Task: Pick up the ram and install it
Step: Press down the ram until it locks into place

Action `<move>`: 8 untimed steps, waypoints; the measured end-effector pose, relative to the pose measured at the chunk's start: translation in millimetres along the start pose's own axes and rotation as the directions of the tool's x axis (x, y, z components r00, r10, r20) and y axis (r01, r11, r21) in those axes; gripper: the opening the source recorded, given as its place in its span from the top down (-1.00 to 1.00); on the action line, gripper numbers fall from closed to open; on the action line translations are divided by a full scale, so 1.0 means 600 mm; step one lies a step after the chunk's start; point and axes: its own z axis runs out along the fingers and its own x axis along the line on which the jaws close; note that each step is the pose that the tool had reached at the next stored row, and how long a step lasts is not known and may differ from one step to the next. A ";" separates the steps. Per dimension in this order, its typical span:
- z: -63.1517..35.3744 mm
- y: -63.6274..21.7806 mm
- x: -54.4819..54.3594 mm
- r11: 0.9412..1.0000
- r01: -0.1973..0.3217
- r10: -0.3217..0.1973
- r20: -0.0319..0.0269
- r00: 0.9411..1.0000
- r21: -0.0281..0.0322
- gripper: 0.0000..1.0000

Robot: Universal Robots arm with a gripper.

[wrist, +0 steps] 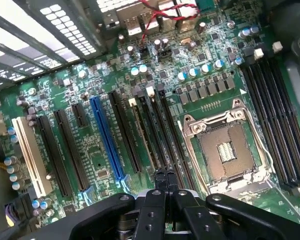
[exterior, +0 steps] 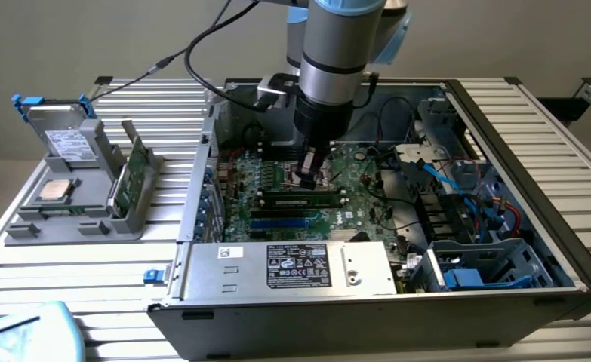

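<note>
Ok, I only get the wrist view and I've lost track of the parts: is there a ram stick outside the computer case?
Observer: Yes. A ram stands on edge in the grey holder beside the case, on the exterior view's left.
Operator: Where is the claw relative to it?
Observer: The claw hangs inside the open case, above the motherboard, well apart from that holder.

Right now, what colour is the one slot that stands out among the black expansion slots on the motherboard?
Blue; the blue slot shows best in the wrist view.
</note>
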 end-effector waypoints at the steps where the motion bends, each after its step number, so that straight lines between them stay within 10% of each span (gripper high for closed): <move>1: 0.000 0.000 0.000 1.000 -0.016 0.016 0.001 1.000 0.000 0.79; 8: 0.001 0.000 0.000 0.992 -0.129 0.129 0.010 0.992 -0.002 0.79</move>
